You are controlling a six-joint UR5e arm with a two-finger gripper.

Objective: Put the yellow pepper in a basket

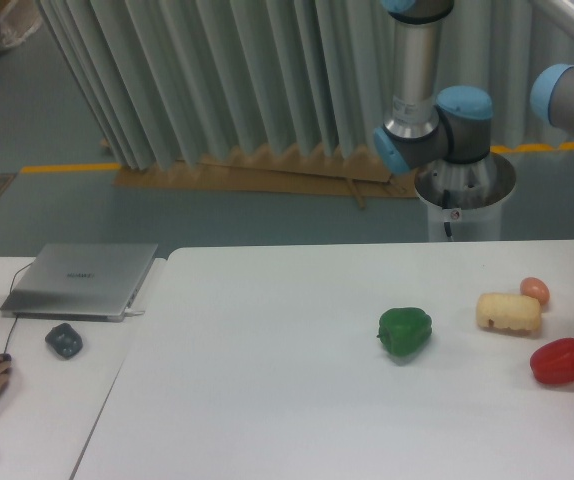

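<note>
On the white table (267,400) no yellow pepper or basket shows — only a green pepper (405,331), a cream block (508,312), a small orange ball (534,290) and a red pepper (559,361). The arm (432,120) rises behind; its gripper lies outside the frame, state unknown.

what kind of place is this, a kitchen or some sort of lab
Most likely a robotics lab or workshop, not a kitchen: a robot arm on a pedestal behind a white table, a closed laptop, and a concrete floor with yellow line marking.
</note>
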